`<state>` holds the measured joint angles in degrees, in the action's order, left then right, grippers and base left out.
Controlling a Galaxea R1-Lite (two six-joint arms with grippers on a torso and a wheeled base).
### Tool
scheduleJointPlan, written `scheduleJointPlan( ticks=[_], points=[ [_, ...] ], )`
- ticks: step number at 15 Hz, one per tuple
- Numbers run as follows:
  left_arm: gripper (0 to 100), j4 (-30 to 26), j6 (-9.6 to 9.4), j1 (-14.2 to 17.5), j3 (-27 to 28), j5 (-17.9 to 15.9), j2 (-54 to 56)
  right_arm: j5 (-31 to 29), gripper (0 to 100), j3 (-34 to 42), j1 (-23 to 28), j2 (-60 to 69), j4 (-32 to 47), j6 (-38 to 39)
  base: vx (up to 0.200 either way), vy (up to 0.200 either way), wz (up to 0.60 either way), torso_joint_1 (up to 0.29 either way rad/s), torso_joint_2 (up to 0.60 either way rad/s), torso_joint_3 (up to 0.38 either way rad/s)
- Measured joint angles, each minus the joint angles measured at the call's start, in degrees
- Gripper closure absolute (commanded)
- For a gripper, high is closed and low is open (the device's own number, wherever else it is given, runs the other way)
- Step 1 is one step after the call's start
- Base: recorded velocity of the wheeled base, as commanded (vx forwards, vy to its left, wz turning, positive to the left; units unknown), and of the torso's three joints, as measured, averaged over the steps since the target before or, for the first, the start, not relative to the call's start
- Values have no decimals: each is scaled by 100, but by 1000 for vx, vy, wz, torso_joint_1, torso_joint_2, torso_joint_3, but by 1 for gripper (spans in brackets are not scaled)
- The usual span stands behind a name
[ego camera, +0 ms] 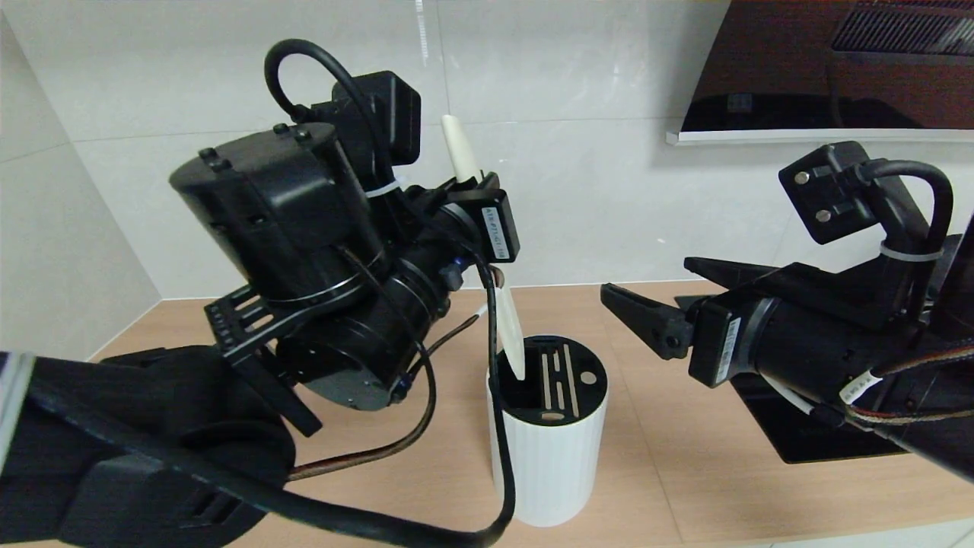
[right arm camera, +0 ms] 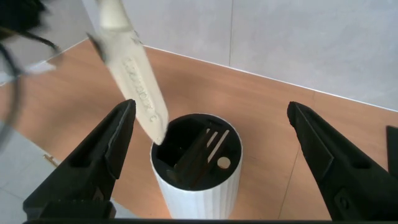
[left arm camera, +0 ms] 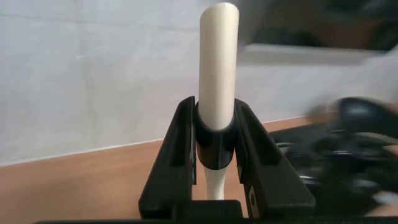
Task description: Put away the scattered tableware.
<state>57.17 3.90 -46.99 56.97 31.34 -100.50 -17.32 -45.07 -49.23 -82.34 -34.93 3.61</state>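
We are at the insertion step. Our left gripper [left arm camera: 214, 134] has its jaws clenched on the handle of the cream knife [right arm camera: 137, 81], which is tilted with its tip just inside the large opening of the white holder [ego camera: 549, 457] near the table's [ego camera: 685, 472] front edge. The right gripper [ego camera: 648, 278] hovers beside the holder, jaws spread wide. Next, we judge, the blade must be lowered fully and then let go.

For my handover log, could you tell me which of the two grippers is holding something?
The left gripper: it is shut on the cream utensil, while the right gripper is open and empty.
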Motion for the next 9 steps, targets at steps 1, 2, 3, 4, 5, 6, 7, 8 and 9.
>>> scheduleJointPlan(
  ticks=[1,2,3,4,5,6,7,8,9],
  points=[
    [100,235,-201,-55,4,93,-116,0,0,0,0,-5,0,-2,0,0,0,0,0,0],
    [100,273,-279,-90,-11,123,-195,-2,0,1,4,-7,0,0,0,0,0,0,0,0],
    [100,288,-317,-113,-16,180,-280,0,0,4,4,-10,0,0,0,0,0,0,0,0],
    [100,290,-368,-135,-16,273,-361,0,0,6,4,-13,0,0,0,0,0,0,0,0],
    [100,290,-400,-146,-11,312,-432,0,0,6,4,-16,0,0,0,0,0,0,0,0],
    [100,290,-411,-151,-9,328,-496,0,0,9,4,-21,1,-2,0,0,0,0,0,0],
    [100,293,-414,-162,-9,334,-532,0,0,9,4,-27,1,-2,0,0,0,0,0,0],
    [100,293,-414,-184,-9,336,-573,0,0,9,4,-41,0,-2,0,0,0,0,0,0],
    [100,293,-414,-206,-9,336,-611,0,0,9,4,-57,0,0,0,0,0,0,0,0]
  ],
)
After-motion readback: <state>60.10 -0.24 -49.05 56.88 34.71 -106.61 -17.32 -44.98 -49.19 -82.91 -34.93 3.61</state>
